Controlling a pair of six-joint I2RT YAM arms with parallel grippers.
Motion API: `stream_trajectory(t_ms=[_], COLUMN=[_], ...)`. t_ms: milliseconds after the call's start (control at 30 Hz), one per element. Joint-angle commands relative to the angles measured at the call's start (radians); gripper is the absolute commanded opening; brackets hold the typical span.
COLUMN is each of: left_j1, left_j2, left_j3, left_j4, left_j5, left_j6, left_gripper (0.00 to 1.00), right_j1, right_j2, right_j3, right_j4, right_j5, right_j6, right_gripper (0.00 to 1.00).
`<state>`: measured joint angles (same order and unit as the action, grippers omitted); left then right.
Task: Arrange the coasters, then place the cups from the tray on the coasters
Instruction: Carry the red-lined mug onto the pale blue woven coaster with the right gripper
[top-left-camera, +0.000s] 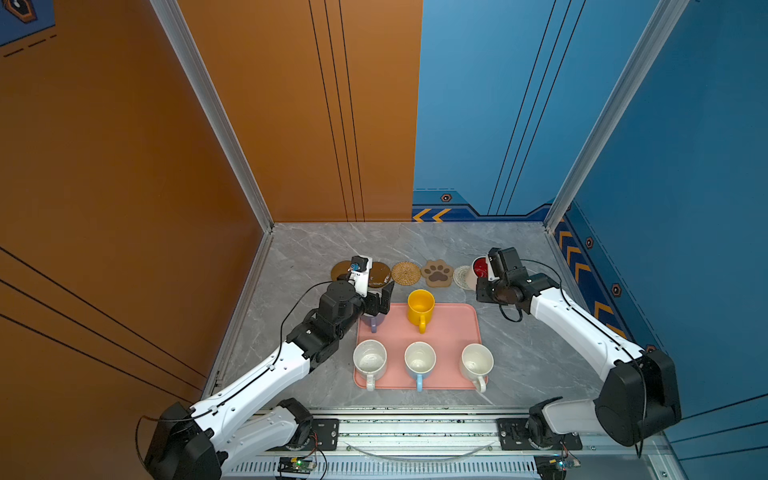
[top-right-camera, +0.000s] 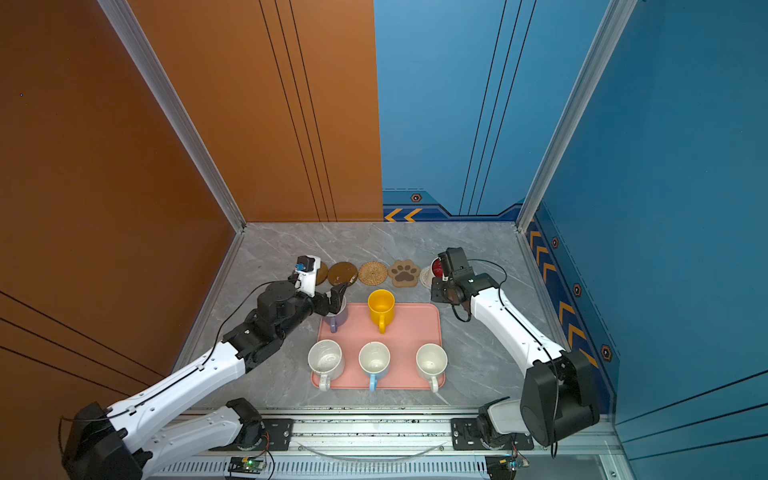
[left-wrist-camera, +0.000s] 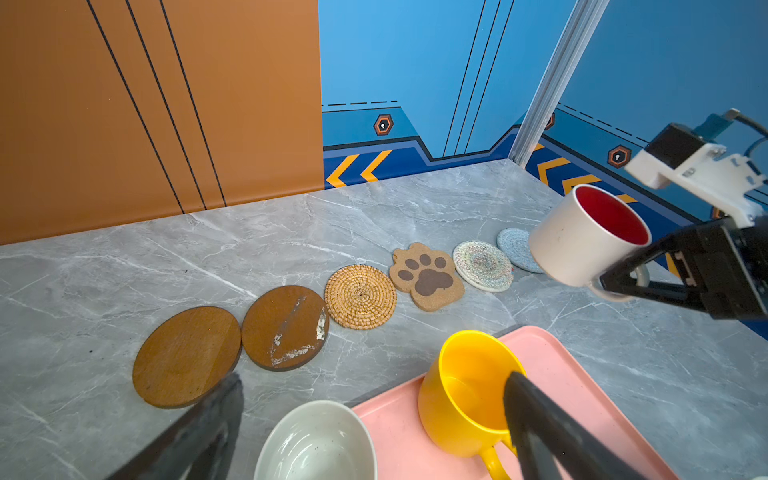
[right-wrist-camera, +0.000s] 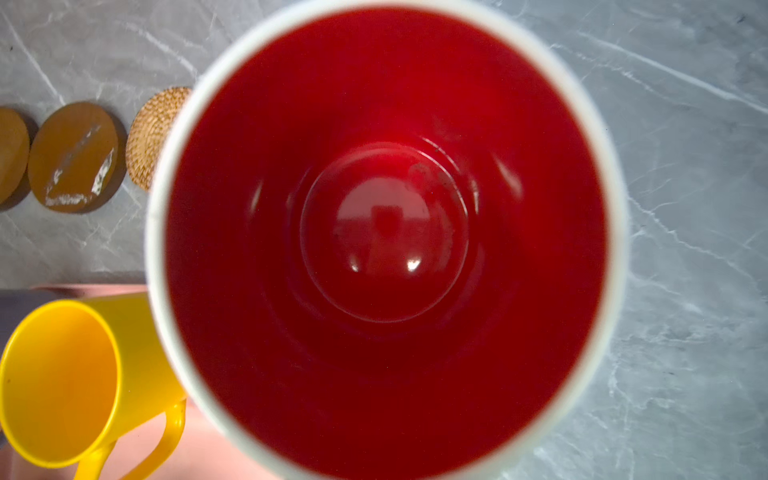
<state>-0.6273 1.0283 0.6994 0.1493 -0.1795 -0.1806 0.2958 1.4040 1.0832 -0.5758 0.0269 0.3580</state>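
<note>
Tabletop (top-left-camera: 415, 243) behind the coaster row (top-left-camera: 406, 273) lies open; tray's (top-left-camera: 454, 329) right rear corner is free; yellow mug (top-left-camera: 420, 307) and three front mugs (top-left-camera: 419, 358) crowd the rest; red-lined mug (left-wrist-camera: 575, 249) overhangs the row's right end.

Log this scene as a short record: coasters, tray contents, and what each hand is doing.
coasters: six in a row on grey marble tabletop: two brown wooden discs, tan rattan round, tan paw-shaped mat, white woven round, pale-blue woven round
tray: pink rectangular tray holds five mugs: lilac mug, yellow mug, speckled white mug, light blue mug, plain white mug
left hand: open, held well above the lilac mug
right hand: shut on the handle of the white mug with red inside, tilted, off the tray
</note>
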Motion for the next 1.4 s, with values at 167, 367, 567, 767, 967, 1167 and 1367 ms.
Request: stream_trajectory(t_ms=[167, 367, 567, 767, 967, 1167, 1367], left_j1=[0.013, 0.015, 0.018, 0.020, 0.022, 0.024, 0.025], left_j2=[-0.019, -0.031, -0.031, -0.036, -0.042, -0.040, -0.045], left_j3=[-0.021, -0.025, -0.025, -0.024, -0.029, -0.031, -0.032], left_j4=[0.013, 0.006, 0.008, 0.008, 0.008, 0.009, 0.013], left_j5=[-0.001, -0.014, -0.020, -0.020, -0.021, -0.020, -0.021], left_j6=[-0.008, -0.005, -0.007, -0.007, -0.005, -0.007, -0.007], left_gripper=[0.98, 0.98, 0.98, 0.98, 0.98, 0.99, 0.99], right_j1=[-0.121, -0.172, -0.213, -0.243, -0.253, -0.254, -0.266], right_j2=[0.132, 0.229, 0.294, 0.329, 0.357, 0.386, 0.395], right_j3=[0.130, 0.195, 0.240, 0.254, 0.250, 0.265, 0.266], right_j4=[0.000, -0.001, 0.017, 0.028, 0.062, 0.060, 0.063], right_j5=[-0.025, -0.017, -0.036, -0.067, -0.063, -0.042, -0.035], right_j6=[-0.065, -0.108, -0.177, -0.221, -0.238, -0.254, -0.255], right_gripper=[0.00, 0.00, 0.00, 0.00, 0.00, 0.00, 0.00])
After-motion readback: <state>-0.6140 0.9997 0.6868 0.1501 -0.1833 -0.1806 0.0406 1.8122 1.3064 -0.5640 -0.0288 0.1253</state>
